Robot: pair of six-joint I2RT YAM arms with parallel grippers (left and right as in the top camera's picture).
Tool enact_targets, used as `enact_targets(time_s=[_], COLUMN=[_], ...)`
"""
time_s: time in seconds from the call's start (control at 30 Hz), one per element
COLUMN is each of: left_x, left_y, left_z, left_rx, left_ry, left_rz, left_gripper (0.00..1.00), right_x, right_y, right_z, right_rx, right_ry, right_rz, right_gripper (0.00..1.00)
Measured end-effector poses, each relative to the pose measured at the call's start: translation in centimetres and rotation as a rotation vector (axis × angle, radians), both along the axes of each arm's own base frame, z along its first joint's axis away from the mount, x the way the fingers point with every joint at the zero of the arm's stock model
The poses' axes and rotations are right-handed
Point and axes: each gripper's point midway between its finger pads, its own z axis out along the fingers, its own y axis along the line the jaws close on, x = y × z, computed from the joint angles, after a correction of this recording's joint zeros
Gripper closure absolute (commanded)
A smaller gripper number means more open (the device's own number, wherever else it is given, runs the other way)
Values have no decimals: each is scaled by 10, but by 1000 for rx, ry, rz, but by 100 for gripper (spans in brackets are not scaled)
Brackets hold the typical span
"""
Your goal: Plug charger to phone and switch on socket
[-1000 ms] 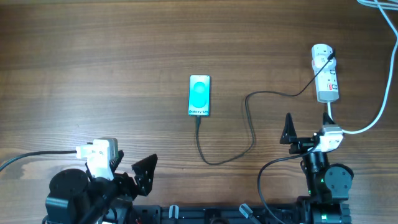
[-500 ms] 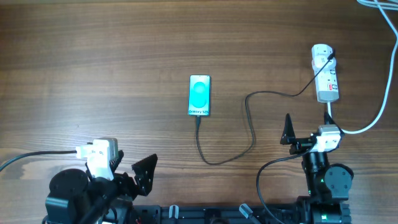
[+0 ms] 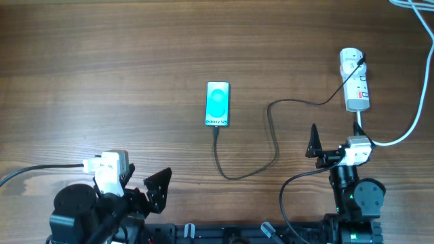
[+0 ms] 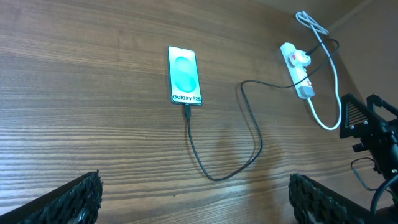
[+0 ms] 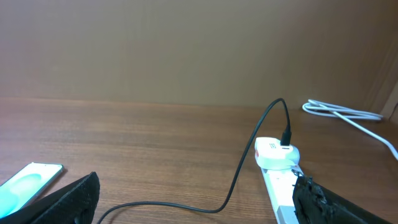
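Left gripper [image 4: 194, 190], right gripper [image 5: 193, 193] wide and empty at table [image 3: 102, 54] near edge

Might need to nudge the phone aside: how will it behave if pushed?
The phone lies flat, so it would likely slide, not tip. The thin looped charger cable meeting its lower edge looks slack, so probably little tug.
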Motion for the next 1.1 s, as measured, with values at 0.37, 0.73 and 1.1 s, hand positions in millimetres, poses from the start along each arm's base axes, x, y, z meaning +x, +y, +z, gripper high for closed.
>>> enact_targets(time_s=[0.37, 0.73, 1.1], left_x=[0, 20, 78], left_y=[1, 9, 25], left_z=[0, 10, -2], left_rx=[3, 3, 34], left_ry=[0, -101, -578], left_rz=[4, 70, 140], left_gripper=[0, 0, 0], right_x=[0, 0, 0], right_y=[0, 0, 0], right_z=[0, 0, 0], right_rx=[0, 0, 0], right_ry=[0, -1, 0], right_rz=[0, 0, 0], right_gripper=[0, 0, 0])
